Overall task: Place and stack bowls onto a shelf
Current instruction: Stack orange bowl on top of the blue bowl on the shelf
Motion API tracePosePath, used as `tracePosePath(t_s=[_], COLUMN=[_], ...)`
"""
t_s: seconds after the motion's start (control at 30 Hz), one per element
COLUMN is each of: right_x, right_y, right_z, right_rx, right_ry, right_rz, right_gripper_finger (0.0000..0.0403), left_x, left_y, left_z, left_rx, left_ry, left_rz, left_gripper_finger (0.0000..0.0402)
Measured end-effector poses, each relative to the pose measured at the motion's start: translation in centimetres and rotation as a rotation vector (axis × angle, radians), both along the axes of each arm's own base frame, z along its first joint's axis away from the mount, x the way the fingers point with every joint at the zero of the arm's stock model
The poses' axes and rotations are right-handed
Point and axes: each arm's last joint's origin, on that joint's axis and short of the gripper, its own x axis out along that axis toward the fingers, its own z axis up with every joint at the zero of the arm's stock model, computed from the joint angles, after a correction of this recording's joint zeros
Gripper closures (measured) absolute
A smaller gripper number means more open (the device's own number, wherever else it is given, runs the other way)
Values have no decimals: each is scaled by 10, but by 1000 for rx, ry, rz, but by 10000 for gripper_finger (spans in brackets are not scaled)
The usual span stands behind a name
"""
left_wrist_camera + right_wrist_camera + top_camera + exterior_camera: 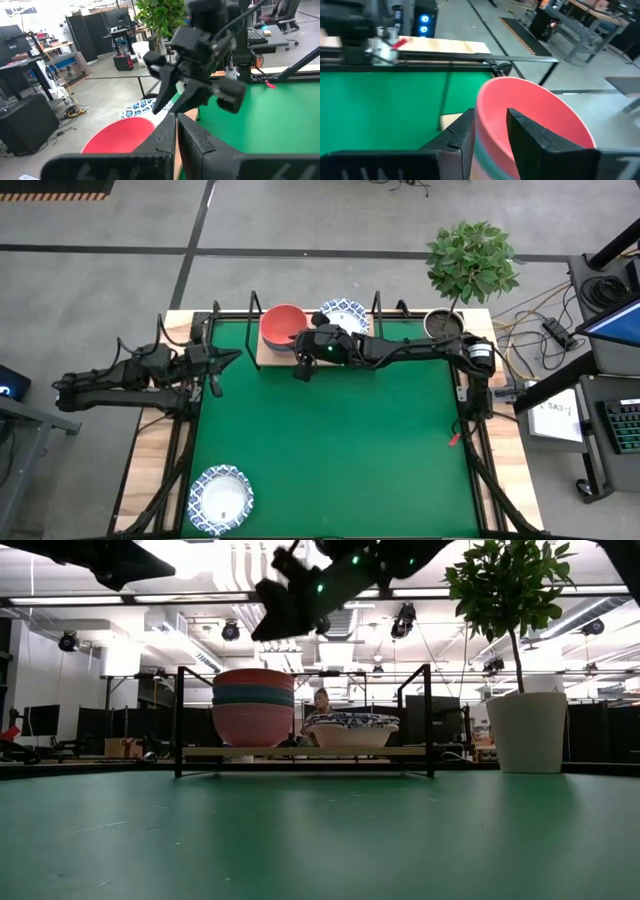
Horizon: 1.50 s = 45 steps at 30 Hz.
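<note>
A stack of plain bowls (283,326) with a red one on top stands on the left part of the light-wood shelf (268,359). In the low view the stack (253,707) shows pink, grey-blue and red layers. Blue-patterned white bowls (345,313) sit on the shelf beside it. Another blue-patterned bowl (222,498) rests on the mat's near left corner. My right gripper (301,368) is closing above the stack's near side; in its wrist view the right gripper (490,117) has the top bowl's rim (520,95) showing past its fingers. My left gripper (232,359) waits shut at the mat's left edge.
The shelf's black wire uprights (178,720) rise at its ends. A white plant pot (527,730) with a leafy plant (470,260) stands at the table's far right corner. The green mat (330,450) spreads from the shelf toward the near edge.
</note>
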Motion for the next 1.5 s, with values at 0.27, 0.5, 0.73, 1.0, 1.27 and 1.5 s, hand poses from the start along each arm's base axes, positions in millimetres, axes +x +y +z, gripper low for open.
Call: tracePosePath(t_s=[0.27, 0.5, 0.73, 1.0, 1.27, 1.5], right_x=[-15, -49, -95, -134, -147, -143], right_y=[45, 90, 122, 129, 126, 127], right_z=[14, -2, -23, -35, -40, -48], right_rx=[-36, -14, 97, 150, 173, 172], right_ry=[37, 74, 58, -52, -81, -58], right_rz=[78, 106, 161, 190, 185, 183], right_gripper_finger=[334, 362, 369, 370, 369, 369], left_x=[7, 22, 60, 107, 145, 161], left_y=[0, -1, -2, 11, 54, 86], left_z=[-3, -9, -8, -17, -26, -44], left_rx=[-2, -33, -51, 49, 58, 29], left_ry=[35, 93, 34, 37, 171, 259], left_rz=[0, -86, -208, -145, 22, 107], left_gripper_finger=[402, 402, 402, 402, 402, 402])
